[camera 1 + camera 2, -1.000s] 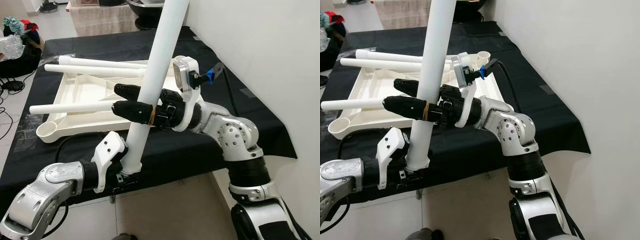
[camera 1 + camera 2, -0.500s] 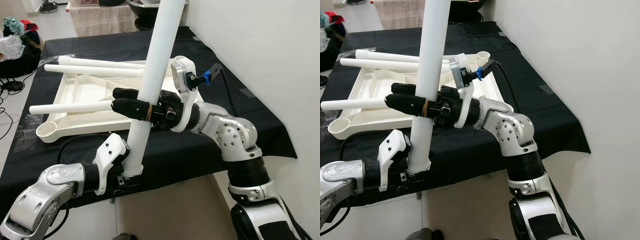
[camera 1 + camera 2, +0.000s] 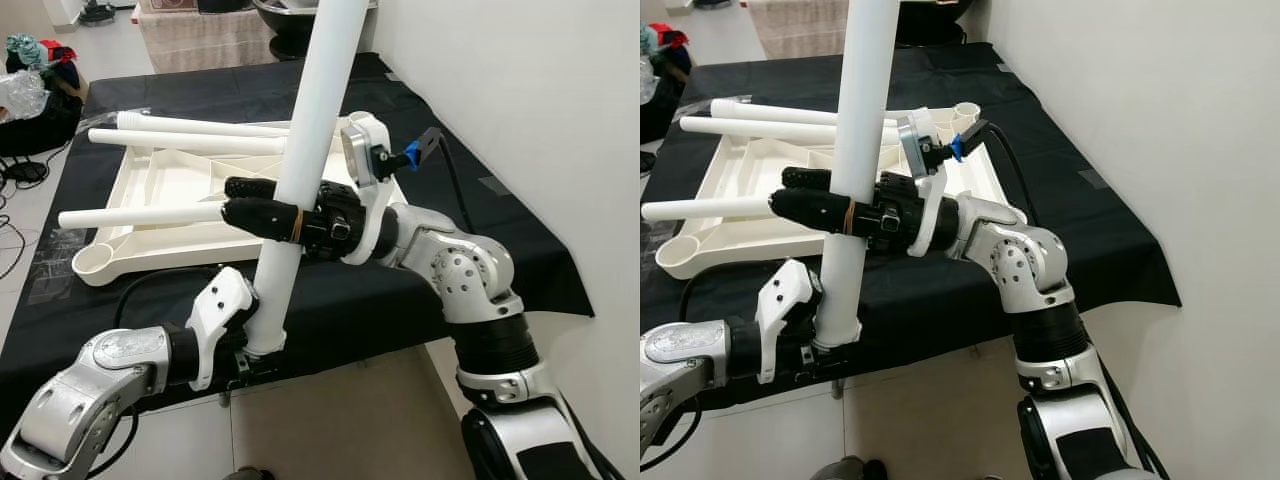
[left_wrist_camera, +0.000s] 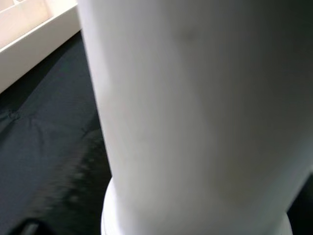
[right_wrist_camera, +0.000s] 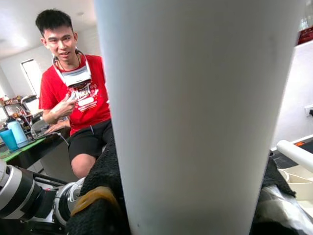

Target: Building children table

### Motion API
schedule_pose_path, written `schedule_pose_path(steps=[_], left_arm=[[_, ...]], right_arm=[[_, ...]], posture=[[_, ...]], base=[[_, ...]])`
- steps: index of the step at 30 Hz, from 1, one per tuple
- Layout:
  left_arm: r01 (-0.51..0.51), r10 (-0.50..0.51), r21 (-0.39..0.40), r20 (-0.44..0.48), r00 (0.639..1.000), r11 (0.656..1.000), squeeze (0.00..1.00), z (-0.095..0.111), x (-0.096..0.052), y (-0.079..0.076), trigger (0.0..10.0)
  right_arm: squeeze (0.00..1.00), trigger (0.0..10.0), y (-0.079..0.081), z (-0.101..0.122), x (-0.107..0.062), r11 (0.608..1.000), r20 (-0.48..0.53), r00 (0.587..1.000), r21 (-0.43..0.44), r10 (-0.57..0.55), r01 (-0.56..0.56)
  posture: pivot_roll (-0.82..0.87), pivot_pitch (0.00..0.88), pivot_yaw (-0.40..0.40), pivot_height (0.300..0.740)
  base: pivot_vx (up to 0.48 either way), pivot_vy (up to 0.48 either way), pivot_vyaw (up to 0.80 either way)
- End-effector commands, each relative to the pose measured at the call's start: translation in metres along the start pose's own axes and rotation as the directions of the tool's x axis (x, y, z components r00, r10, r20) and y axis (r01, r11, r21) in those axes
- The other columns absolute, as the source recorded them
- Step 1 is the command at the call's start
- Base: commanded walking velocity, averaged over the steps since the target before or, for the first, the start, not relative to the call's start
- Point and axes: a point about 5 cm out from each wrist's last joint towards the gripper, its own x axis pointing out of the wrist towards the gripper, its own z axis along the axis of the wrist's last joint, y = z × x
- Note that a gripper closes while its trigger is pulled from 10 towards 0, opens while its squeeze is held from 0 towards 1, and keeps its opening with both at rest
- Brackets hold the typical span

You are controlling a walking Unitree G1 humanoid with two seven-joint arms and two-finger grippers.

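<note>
A long white table leg (image 3: 315,110) stands tilted in front of me, its top leaning to the right and out of frame. My left gripper (image 3: 250,348) is shut on the leg's flanged lower end, above the table's front edge. My right gripper (image 3: 232,199) reaches in from the right and is shut on the leg at mid-height, one black finger on each side. Behind it the white tabletop (image 3: 160,185) lies upside down on the black cloth, with three other white legs (image 3: 190,143) stretched across it. The leg (image 5: 195,117) looms close in both wrist views.
The black-draped table (image 3: 330,300) runs along a white wall (image 3: 520,90) on the right. Bags and cables (image 3: 30,100) sit on the floor at the far left. A person in a red shirt (image 5: 78,107) sits across the room in the right wrist view.
The right gripper's fingers have drawn closer together around the leg. The leg stands a touch more upright. The left gripper stays on the leg's lower end.
</note>
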Motion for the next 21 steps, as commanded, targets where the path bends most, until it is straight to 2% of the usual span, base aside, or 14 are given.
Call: schedule_pose_path(steps=[1,4,5,11,15,16,21], left_arm=[[0.006,-0.006,-0.007,-0.024,1.000,1.000,1.00,-0.004,0.001,-0.002,10.0],[-0.016,0.016,0.011,-0.033,0.999,1.000,1.00,-0.004,0.001,0.000,10.0],[-0.027,0.028,0.010,-0.030,0.999,1.000,0.00,-0.004,0.000,0.002,10.0],[-0.045,0.045,0.005,-0.016,0.999,0.999,0.00,-0.001,-0.002,0.005,10.0],[-0.051,0.051,-0.006,0.000,0.999,0.999,0.00,0.002,-0.003,0.007,10.0],[-0.040,0.040,0.002,-0.004,0.999,0.999,1.00,0.003,-0.003,0.005,10.0],[-0.025,0.025,0.004,0.007,1.000,1.000,1.00,0.006,-0.002,0.002,10.0]], right_arm=[[0.00,0.0,0.002,-0.001,0.004,1.000,0.004,1.000,0.005,0.025,-0.025],[0.00,0.0,0.002,-0.001,0.003,1.000,0.007,1.000,0.005,0.025,-0.026],[0.00,0.0,0.002,-0.001,0.003,1.000,0.008,1.000,0.005,0.023,-0.023],[0.00,0.0,0.000,0.000,0.000,1.000,0.010,1.000,0.004,0.011,-0.011],[0.00,0.0,-0.009,0.002,-0.007,0.998,0.015,0.998,-0.013,-0.065,0.065],[0.00,0.0,-0.010,0.002,-0.009,0.997,0.015,0.997,-0.016,-0.071,0.072],[0.00,0.0,-0.012,0.005,-0.013,0.996,0.019,0.996,-0.025,-0.085,0.086]], posture=[[0.09,0.097,-0.001,0.740],[0.09,0.092,-0.001,0.740],[0.09,0.090,-0.003,0.740],[0.09,0.087,-0.004,0.740],[0.10,0.081,-0.006,0.740],[0.10,0.081,-0.006,0.740],[0.09,0.078,-0.005,0.740]], base=[[0.000,0.000,0.00],[0.000,0.000,0.00],[0.000,0.000,0.00],[0.000,0.000,0.00],[0.000,0.000,0.00],[0.000,0.000,0.00],[0.000,0.000,0.00]])
